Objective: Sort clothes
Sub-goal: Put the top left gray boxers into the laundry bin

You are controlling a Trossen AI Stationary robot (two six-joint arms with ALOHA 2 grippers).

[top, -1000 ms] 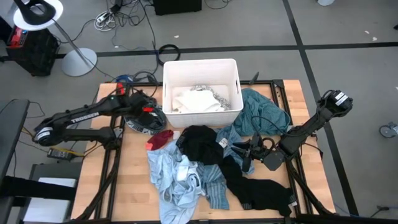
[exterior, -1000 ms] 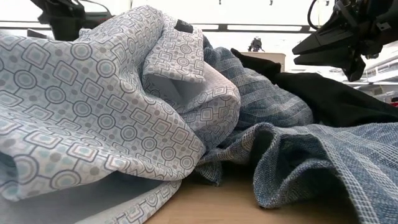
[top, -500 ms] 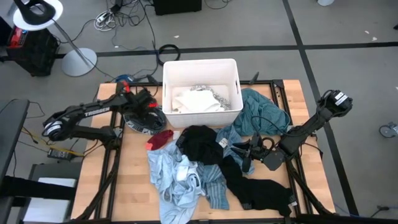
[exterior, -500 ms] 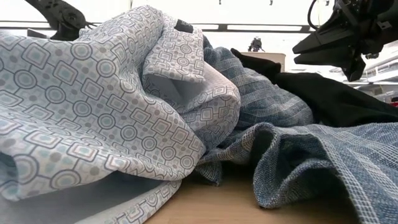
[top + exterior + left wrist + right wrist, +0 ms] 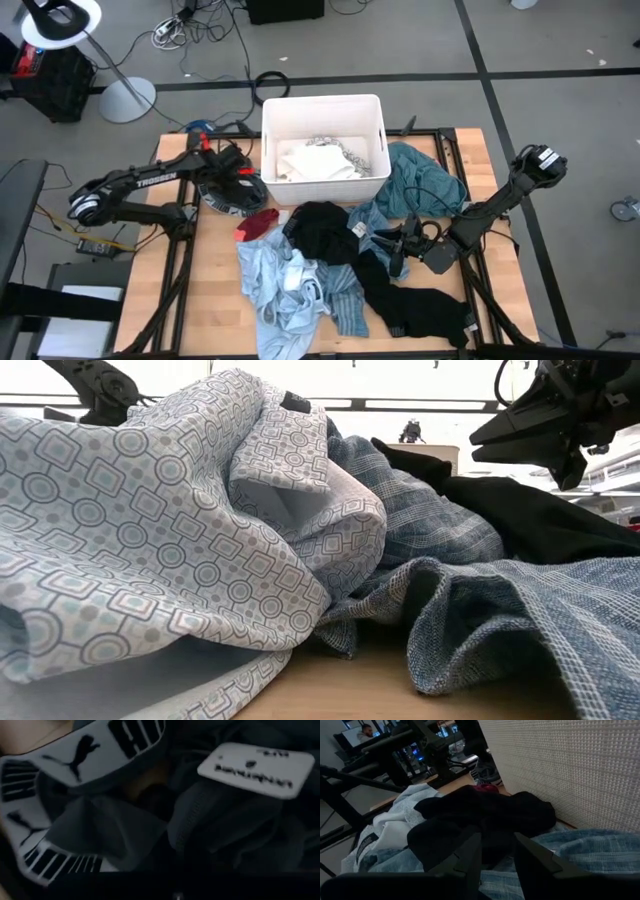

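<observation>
The clothes lie heaped on the wooden table: a light-blue patterned shirt [image 5: 285, 290], black garments [image 5: 325, 235], a blue plaid piece [image 5: 380, 222], a teal one [image 5: 420, 180] and a small red one [image 5: 258, 222]. Left of the pile lies a black garment with a white lettered waistband [image 5: 222, 197]. My left gripper [image 5: 236, 178] points down onto it. My right gripper [image 5: 398, 247] hovers open, nearly level, over the plaid piece, and its fingers [image 5: 470, 855] hold nothing. My left gripper comes down from above onto the black garment [image 5: 100, 825], near its white waistband [image 5: 75, 755] and sewn-in label [image 5: 255, 770]. The fingertips are lost in the dark at the wrist view's bottom, so the fold held cannot be told. The garment lies on the table.
A white bin [image 5: 325, 103] stands at the table's far middle with white cloth [image 5: 315, 160] inside. In the low view the patterned shirt [image 5: 150, 530] fills the near left. A lamp stand [image 5: 125, 98] and cables lie on the floor beyond.
My left gripper has sunk toward the black garment with the white waistband and shifted a little toward the bin. The clothes have not moved.
</observation>
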